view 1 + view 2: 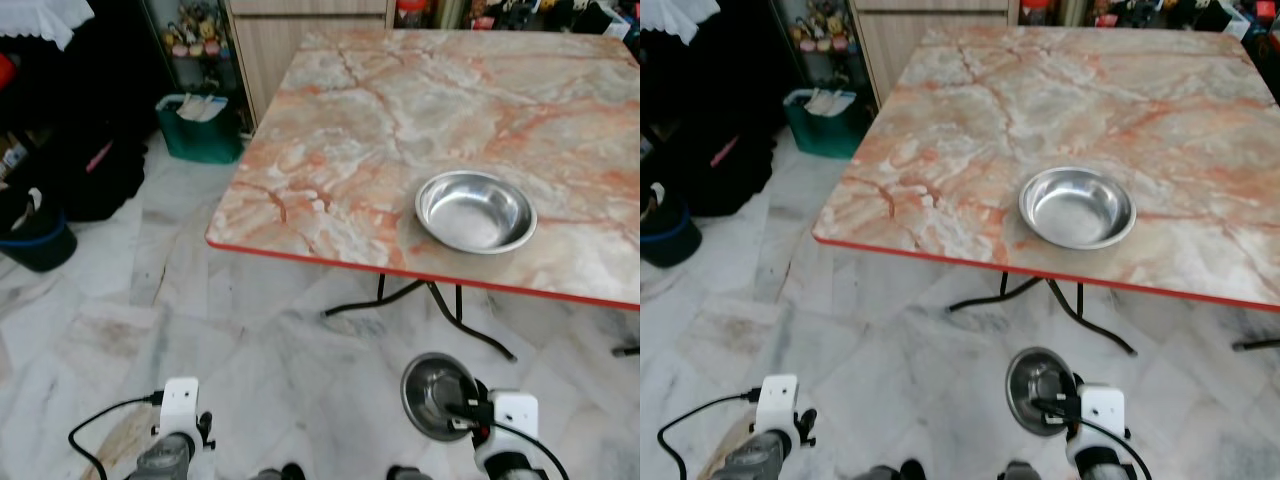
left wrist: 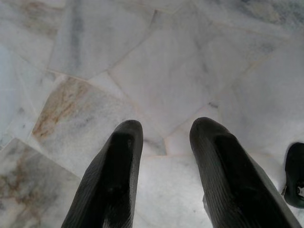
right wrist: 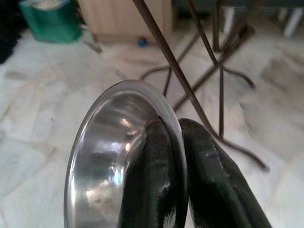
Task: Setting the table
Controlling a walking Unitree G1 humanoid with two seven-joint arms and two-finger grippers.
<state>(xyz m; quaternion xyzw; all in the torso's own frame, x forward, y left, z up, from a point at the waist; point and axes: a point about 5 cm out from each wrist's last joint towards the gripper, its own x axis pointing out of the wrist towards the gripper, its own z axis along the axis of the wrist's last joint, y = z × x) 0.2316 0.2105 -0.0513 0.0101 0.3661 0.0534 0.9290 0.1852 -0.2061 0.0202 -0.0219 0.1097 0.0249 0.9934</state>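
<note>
Marble table (image 1: 400,110) bears one steel bowl (image 1: 475,211).

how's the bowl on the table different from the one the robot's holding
The bowl on the table rests upright on the marble top near its red front edge; the held bowl hangs low over the floor, below table height. The bowl on the table is free of any gripper; the held bowl's rim is pinched by the right gripper. The held bowl looks smaller in the head views. Both are shiny, empty metal bowls.

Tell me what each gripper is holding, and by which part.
Right gripper pinches a steel bowl by its rim. Left gripper is open, holding nothing.
</note>
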